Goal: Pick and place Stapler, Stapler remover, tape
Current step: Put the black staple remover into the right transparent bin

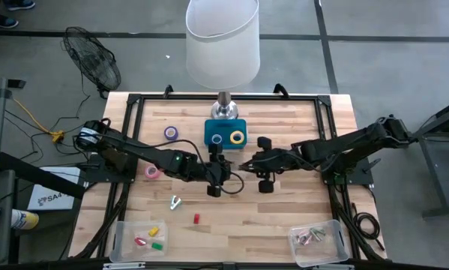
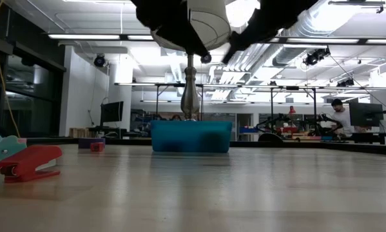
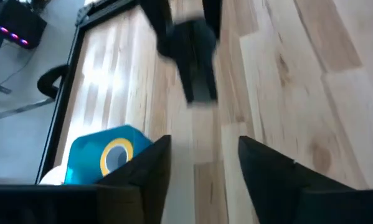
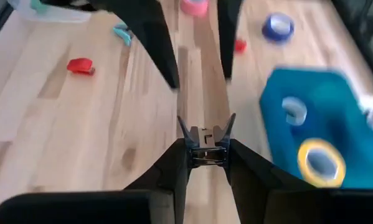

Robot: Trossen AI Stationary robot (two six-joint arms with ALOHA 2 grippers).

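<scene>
The right hand (image 4: 206, 152), pinched on what looks like a stapler remover (image 4: 206, 144), should pass it squarely into the wide-open left hand (image 3: 198, 163).

An open-plan lab or workshop: long white ceiling strip lights (image 2: 83, 37), exposed silver ducting (image 2: 308, 29), benches with dark computer monitors (image 2: 112, 113), and a person (image 2: 339, 116) working.

The lamp shade (image 1: 223, 41) hides part of the lamp's stem from above. In the low view both arms are cut off by the top edge, and the teal item (image 2: 0, 147) by the left edge. The blue tray (image 4: 317, 124) is blurred in the right wrist view, and the bins' contents (image 1: 312, 237) are too small to identify.
</scene>
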